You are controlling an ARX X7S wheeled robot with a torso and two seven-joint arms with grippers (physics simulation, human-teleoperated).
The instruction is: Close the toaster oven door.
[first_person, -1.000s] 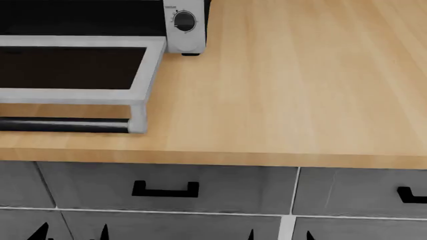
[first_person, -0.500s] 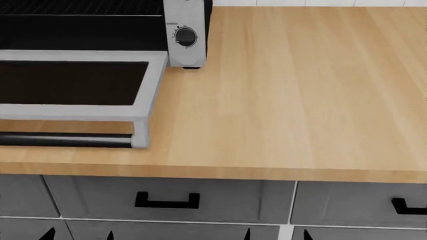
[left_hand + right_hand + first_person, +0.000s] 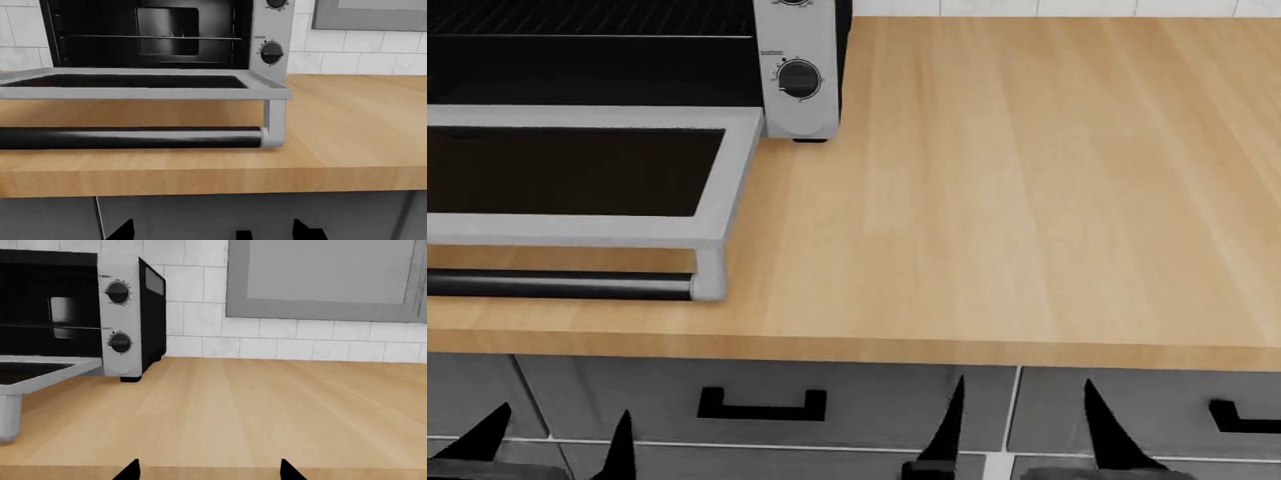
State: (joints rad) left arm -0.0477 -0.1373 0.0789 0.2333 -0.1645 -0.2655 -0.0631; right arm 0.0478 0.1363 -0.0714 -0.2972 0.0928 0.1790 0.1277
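Note:
The toaster oven [image 3: 797, 75] stands at the back left of the wooden counter, its black inside and wire rack showing. The toaster oven door [image 3: 714, 190] lies open and flat, dark glass up, with its black bar handle [image 3: 561, 285] near the counter's front edge. The left wrist view shows the door [image 3: 133, 87] and the handle [image 3: 133, 137] from the front. My left gripper [image 3: 554, 440] is open and empty below the counter edge, in front of the drawers. My right gripper [image 3: 1021, 425] is open and empty, also below the edge, well right of the door.
The wooden counter [image 3: 1028, 200] stretches right of the oven. Grey drawers with black handles [image 3: 761, 405] sit under the front edge. A tiled wall and a grey framed panel [image 3: 327, 280] stand behind the counter.
The head view has tilted so the oven and door sit lower in frame. Both grippers' fingertips have risen into view at the bottom, the right pair most.

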